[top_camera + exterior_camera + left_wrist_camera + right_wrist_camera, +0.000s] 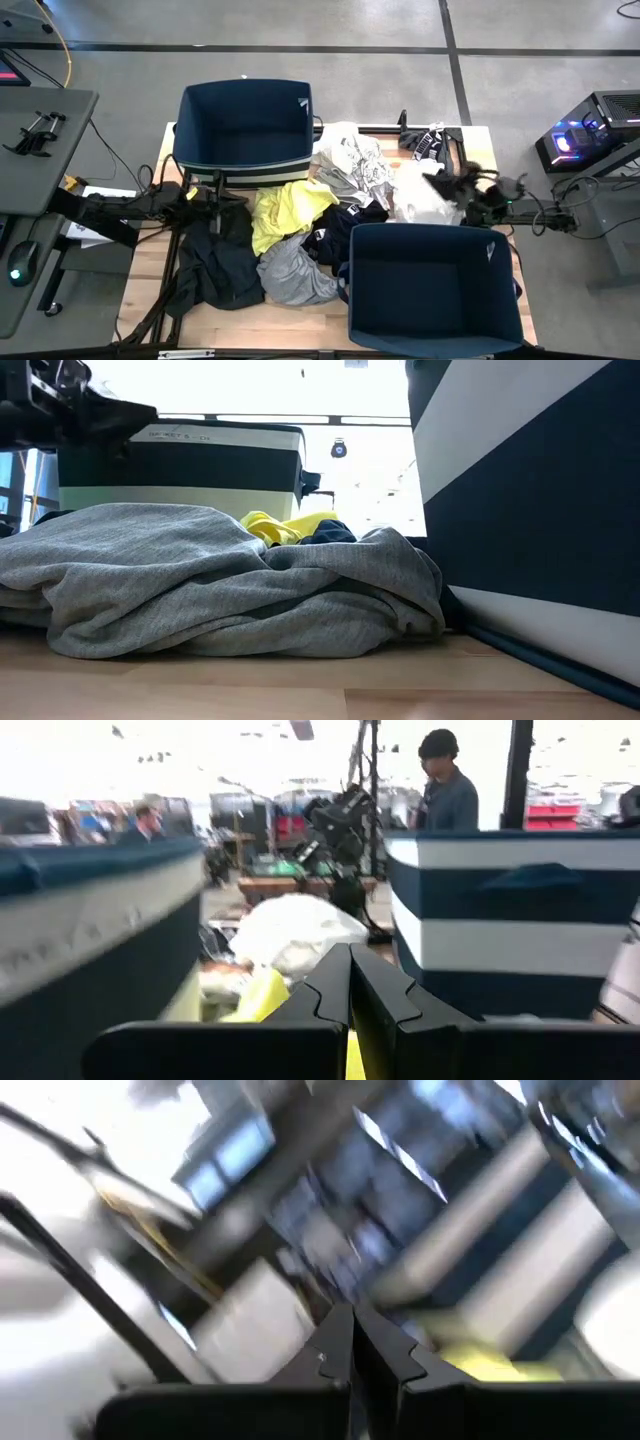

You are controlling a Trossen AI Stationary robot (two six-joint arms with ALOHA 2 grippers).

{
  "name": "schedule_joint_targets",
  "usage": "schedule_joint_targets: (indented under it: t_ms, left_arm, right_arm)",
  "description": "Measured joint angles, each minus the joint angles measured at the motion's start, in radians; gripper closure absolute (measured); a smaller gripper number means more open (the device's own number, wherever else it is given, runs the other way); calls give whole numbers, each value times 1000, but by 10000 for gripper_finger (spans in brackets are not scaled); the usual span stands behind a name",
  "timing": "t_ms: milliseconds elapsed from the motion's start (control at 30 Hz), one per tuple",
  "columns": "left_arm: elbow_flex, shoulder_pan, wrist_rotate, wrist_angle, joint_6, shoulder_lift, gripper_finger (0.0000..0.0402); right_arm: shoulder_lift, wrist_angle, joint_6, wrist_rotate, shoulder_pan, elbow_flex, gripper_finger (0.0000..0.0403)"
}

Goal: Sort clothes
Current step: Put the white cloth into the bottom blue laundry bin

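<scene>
The clothes lie in a heap between the two bins: a yellow garment (287,208), a grey one (295,272) that also shows in the low view (220,585), a black one (215,265), a dark navy one (345,225), a white one with grey print (352,165) and a plain white one (425,198). My left gripper (243,200) is shut and empty, raised beside the yellow garment; it also shows in the left wrist view (350,960). My right gripper (437,183) is shut and empty above the white garment, tipped upward; it also shows in the right wrist view (350,1320).
One navy bin (245,125) stands at the far left of the table and another (435,285) at the near right. A black-and-white item (430,145) lies at the far right. People stand in the room beyond the table (450,790).
</scene>
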Motion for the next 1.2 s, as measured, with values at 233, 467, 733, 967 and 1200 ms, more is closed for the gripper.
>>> schedule_joint_targets:
  t_ms: [233, 467, 733, 967, 1200]
  left_arm:
    - [0, 0, -26, 33, 16, 0, 401]
    - [0, 0, -27, 93, 14, 0, 401]
    - [0, 1, -88, 154, 57, 0, 401]
    - [0, 1, -91, 153, 58, 0, 401]
    - [0, 0, -91, 153, -29, 0, 401]
  right_arm:
    - [94, 32, -326, 189, 0, 234, 402]
    - [448, -670, -297, 409, -2, 763, 402]
    - [980, -1649, 28, 299, -179, 1390, 385]
    - [1250, -1860, -179, -127, -431, 1501, 275]
    - [1362, -1865, -403, -304, -679, 1269, 119]
